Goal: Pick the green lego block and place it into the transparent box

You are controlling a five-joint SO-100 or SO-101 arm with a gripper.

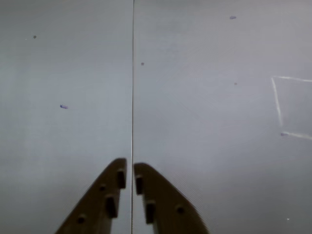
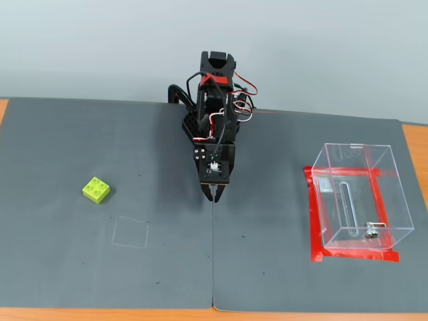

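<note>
The green lego block [image 2: 97, 190] lies on the dark mat at the left of the fixed view, well to the left of the arm; the wrist view does not show it. The transparent box [image 2: 358, 197] stands at the right on a red-taped square, its metal latch at the front. My gripper [image 2: 214, 194] points down at the mat's centre seam, between block and box. In the wrist view its two brown fingers [image 1: 129, 170] stand almost together with only a thin slit and nothing between them.
A faint chalk square [image 2: 130, 233] is drawn on the mat below and right of the block; the wrist view shows a chalk outline [image 1: 287, 105] at its right edge. The mat seam [image 2: 213, 261] runs toward the front edge. Orange table shows around the mat.
</note>
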